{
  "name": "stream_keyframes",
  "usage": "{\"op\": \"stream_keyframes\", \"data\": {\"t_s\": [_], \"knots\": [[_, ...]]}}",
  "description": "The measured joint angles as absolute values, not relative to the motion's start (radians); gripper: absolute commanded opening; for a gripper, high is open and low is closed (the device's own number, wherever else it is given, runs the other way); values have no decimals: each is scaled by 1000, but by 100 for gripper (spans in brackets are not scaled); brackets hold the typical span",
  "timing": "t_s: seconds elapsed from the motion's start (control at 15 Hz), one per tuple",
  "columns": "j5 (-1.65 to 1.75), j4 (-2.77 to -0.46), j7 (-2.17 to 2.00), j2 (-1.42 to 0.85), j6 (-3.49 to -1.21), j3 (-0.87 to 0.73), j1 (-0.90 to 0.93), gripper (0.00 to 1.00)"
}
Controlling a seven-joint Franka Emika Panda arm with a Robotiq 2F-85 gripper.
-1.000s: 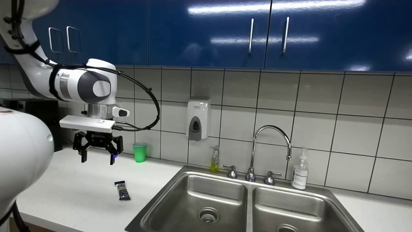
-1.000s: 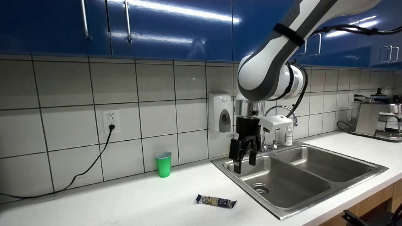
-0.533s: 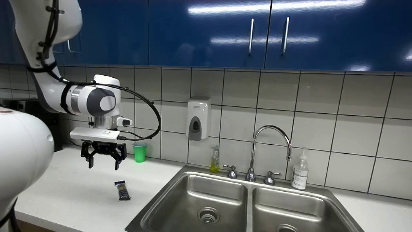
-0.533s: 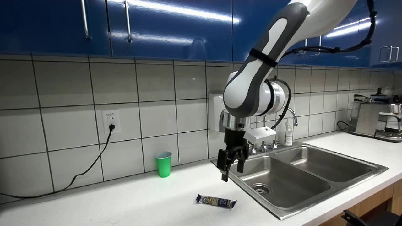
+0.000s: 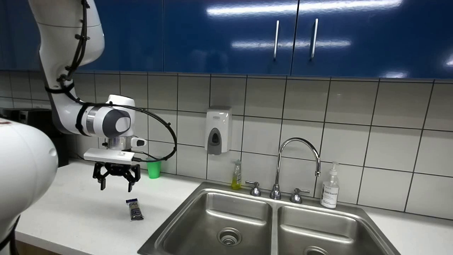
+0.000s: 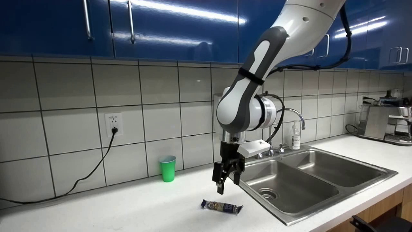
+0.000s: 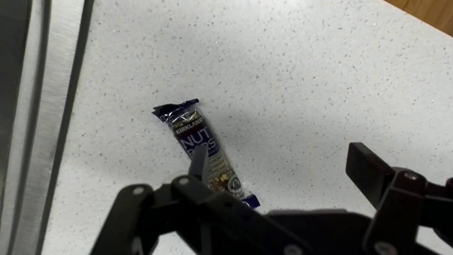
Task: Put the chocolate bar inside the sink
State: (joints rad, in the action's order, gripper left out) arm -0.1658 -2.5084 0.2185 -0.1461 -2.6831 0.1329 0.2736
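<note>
Glare streaks the cabinets (image 5: pixel 226 30) in both exterior views; soft shadow dims the desk (image 7: pixel 290 127) in the wrist view.

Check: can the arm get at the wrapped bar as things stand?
Probably yes: nothing visible blocks the way from its open fingers down to the bar, though they look off-centre from it.

In both exterior views the pincer (image 6: pixel 228 188) has come down nearer the chocolate bar (image 6: pixel 222 207), the robot arm (image 6: pixel 246 87) lowering with it, and in an exterior view the arm now hides most of the wall dispenser (image 6: pixel 217 129) that showed clearly a second ago.
</note>
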Motion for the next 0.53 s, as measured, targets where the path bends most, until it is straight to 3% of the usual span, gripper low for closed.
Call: {"op": "stream_keyframes", "data": {"t_s": [0.53], "knots": [[-126,-2413,218,-289,-2713,142,235,100]]}}
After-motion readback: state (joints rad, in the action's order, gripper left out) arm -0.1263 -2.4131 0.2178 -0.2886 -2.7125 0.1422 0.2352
